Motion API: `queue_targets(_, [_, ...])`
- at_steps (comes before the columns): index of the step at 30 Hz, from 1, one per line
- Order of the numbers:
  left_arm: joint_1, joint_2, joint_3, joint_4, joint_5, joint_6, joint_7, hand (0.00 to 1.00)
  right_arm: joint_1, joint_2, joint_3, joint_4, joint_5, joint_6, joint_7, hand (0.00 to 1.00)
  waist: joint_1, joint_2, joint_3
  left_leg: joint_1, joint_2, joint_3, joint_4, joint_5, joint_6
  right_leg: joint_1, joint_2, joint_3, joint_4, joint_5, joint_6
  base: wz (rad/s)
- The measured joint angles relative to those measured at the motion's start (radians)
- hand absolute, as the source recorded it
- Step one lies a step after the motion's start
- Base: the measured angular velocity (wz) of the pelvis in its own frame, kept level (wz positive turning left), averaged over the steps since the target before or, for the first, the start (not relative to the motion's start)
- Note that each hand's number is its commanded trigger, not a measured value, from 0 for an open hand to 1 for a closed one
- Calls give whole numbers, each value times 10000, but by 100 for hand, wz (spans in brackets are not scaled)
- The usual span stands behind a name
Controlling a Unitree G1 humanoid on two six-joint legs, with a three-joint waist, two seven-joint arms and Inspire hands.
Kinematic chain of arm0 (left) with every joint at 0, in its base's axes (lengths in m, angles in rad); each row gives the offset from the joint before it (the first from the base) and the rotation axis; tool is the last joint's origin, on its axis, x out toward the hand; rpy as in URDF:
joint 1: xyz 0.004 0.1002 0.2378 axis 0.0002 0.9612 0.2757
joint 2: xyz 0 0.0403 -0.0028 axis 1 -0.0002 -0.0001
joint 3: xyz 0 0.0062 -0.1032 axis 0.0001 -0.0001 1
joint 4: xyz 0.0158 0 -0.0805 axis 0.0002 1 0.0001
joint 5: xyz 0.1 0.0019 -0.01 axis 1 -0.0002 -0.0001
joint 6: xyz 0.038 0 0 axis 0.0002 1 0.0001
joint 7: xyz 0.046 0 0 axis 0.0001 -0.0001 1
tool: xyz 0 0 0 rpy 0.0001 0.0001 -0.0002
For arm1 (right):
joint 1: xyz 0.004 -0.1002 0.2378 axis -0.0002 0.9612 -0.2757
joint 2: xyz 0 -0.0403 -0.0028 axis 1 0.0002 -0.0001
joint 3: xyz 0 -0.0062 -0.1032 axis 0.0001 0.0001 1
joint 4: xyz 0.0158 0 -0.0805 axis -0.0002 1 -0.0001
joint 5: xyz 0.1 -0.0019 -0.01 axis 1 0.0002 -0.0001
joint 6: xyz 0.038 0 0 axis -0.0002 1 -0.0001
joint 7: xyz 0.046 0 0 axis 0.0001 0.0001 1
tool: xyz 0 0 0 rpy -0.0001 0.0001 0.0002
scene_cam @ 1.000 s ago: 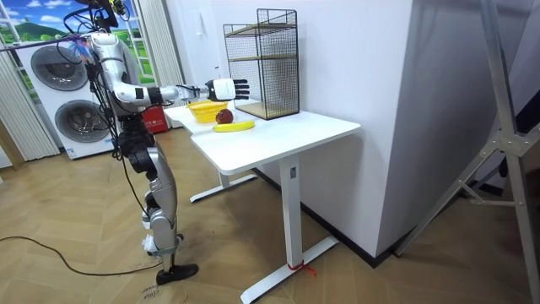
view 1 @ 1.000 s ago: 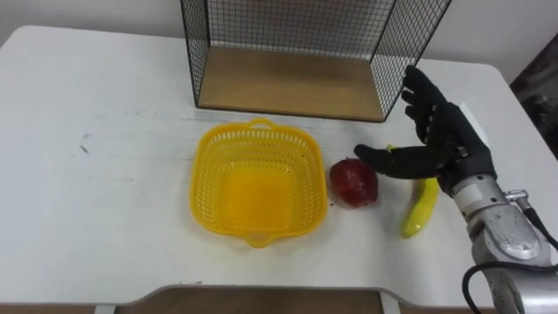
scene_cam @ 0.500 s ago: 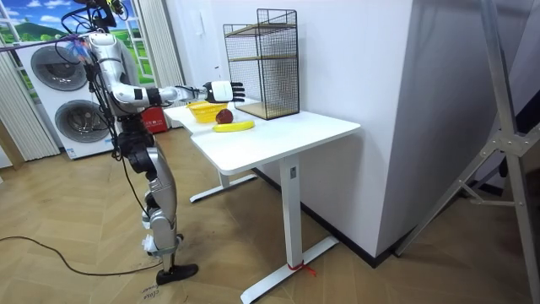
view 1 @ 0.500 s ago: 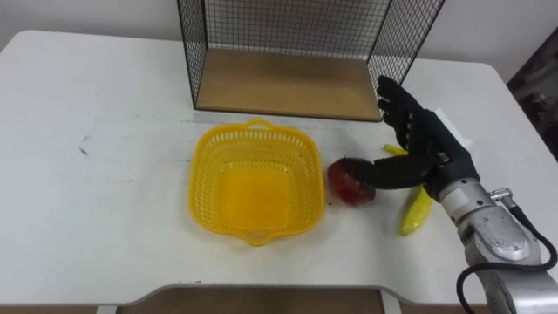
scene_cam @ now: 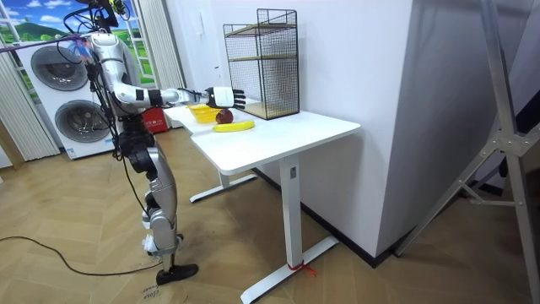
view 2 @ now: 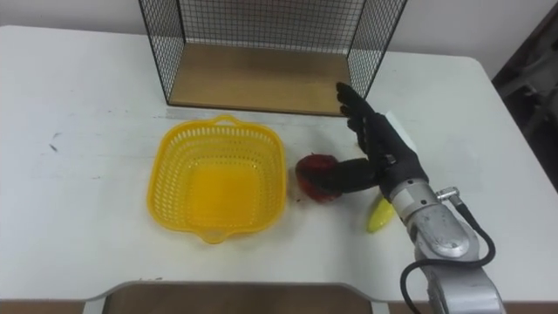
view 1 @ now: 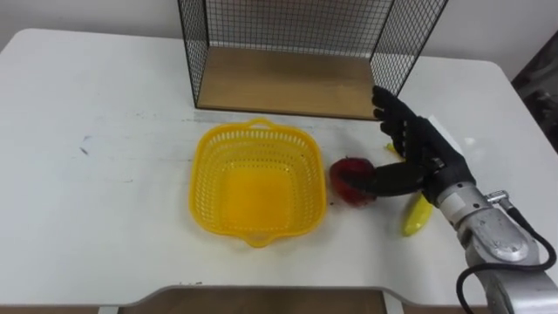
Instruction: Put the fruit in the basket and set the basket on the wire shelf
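Observation:
A yellow plastic basket (view 1: pixel 253 179) (view 2: pixel 218 174) sits empty on the white table, just in front of the wire shelf (view 1: pixel 296 52) (view 2: pixel 261 48) with its wooden floor. To the basket's right lies a red apple (view 1: pixel 349 174) (view 2: pixel 312 173). My right hand (view 1: pixel 414 148) (view 2: pixel 379 139) is open beside and over the apple, thumb lying across its top, fingers straight toward the shelf. A yellow banana (view 1: pixel 417 215) (view 2: pixel 379 215) lies under my wrist, mostly covered. In the room view I stand at the table's long front side with the right hand (scene_cam: pixel 224 95) out over the apple (scene_cam: pixel 224 116).
The white table (view 1: pixel 105 131) has bare room to the left of the basket and along its front edge (view 1: pixel 261 292). In the room view, washing machines (scene_cam: pixel 51 101) stand behind me and a white wall rises at the room view's right.
My right hand has come down and leftward to the apple; the thumb now lies across the apple, where a second ago only its tip was over the apple's upper right edge.

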Motion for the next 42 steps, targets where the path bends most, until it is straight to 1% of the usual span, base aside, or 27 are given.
queue_targets(2, [3, -1, 0, 0, -2, 15, -1, 0, 0, 0, 0, 147, 0, 71, 41, 0, 5, 25, -18, -13, 0, 0, 2, 0, 0, 2, 1, 3, -31, 2, -3, 0])
queue_targets(6, [7, -3, -1, -2, -6, 19, -3, 0, 0, 0, 0, 536, 2, 92, 85, 0, 22, 97, -66, -12, 0, -1, -1, 0, 0, 11, 2, 5, -50, 5, -7, 0])
queue_targets(15, [10, -3, -3, 0, -30, 9, -1, 0, 0, 4, 4, 861, 15, 119, 104, 0, 63, 37, -89, 20, -1, -2, 3, 0, 0, 58, 1, 5, -73, 5, -7, 0])
queue_targets(18, [13, -4, -6, 16, -61, 5, 7, 0, 45, 5, 12, 1031, 16, 124, 105, 0, 126, 25, -58, 26, -1, -5, 3, 0, 0, 70, 2, 4, -76, 5, -7, 0])
queue_targets(22, [24, -5, -69, 46, -55, 5, 3, 0, 167, 7, 26, 1157, -9, 124, 114, 0, 224, 1, -48, 24, -1, -13, 0, -1, -1, 76, 4, -1, -76, 5, -8, 0])
queue_targets(26, [62, -6, -110, 119, -13, 11, -6, 0, 234, 8, 272, 1155, -61, 113, 200, 0, 240, -63, 9, 11, -1, -24, -3, -3, -4, 73, 4, -12, -79, 5, -7, 0])
queue_targets(30, [8, -6, -111, 111, -13, 0, -2, 0, 211, 8, 284, 1154, -351, 110, 314, 0, 249, -106, 1, 10, -1, -23, -5, -7, -7, 68, 6, -13, -79, 5, -7, 0])
queue_targets(42, [-6, -5, -104, 122, 2, 0, 0, 0, 180, 34, 285, 1095, -1273, 90, 382, 0, 294, -111, -12, -21, 0, -72, 7, -6, -8, 70, 8, -56, -81, 5, -7, 0])
